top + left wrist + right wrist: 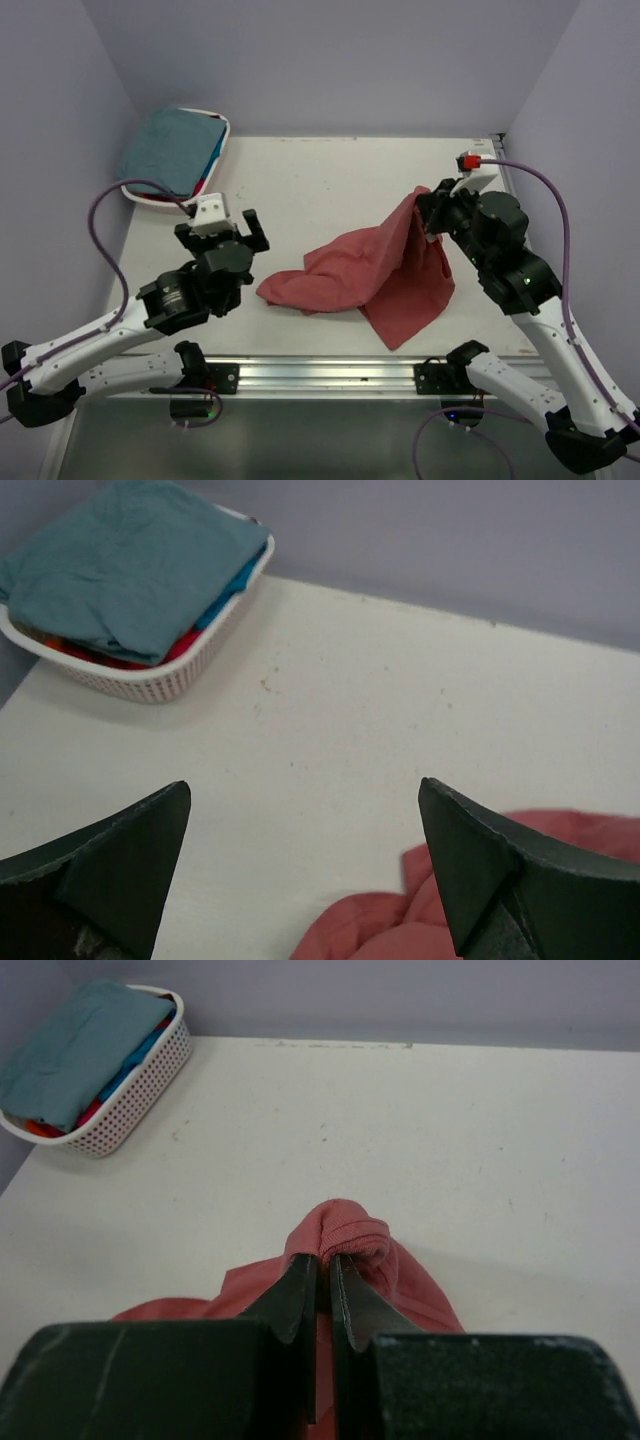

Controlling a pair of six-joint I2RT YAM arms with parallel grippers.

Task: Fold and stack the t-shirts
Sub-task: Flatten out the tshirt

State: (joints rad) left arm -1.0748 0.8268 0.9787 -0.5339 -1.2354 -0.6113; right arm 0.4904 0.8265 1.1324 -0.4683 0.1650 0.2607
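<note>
**Right gripper (325, 1260) clenched on red t-shirt (370, 270); left gripper (305, 820) released**

Right wrist view: both dark fingers (290, 1295) are pressed together on a bunched fold of the brick-red cloth. The fold bulges just past the tips.

Top view:
- The right gripper holds one edge of the red t-shirt raised off the table (330, 180), right of centre.
- Cloth hangs from the pinch in a slanted sheet.
- The remainder lies crumpled on the surface and trails left toward the middle of the near half.
- The shirt is unfolded. I cannot make out its collar or sleeves.

Left wrist view:
- The left gripper's jaws are spread wide, with nothing between them and only tabletop and part of the red shirt visible through the gap.
- The shirt's left end shows low in the frame, beside the right-hand finger. I cannot tell whether it touches the finger.

From above, the left gripper sits left of the shirt's left tip, with a strip of table between them.

A white perforated rectangular basket (222, 135) sits at the far left corner of the table, near the wall. Its contents:
- A teal t-shirt (165, 150) lies loosely on top and covers most of the basket.
- Bright blue cloth (235, 590) shows under the teal along the side facing the arms.
- Red cloth (110, 660) shows beneath it too.

The basket is well apart from both grippers and from the red t-shirt.
</note>
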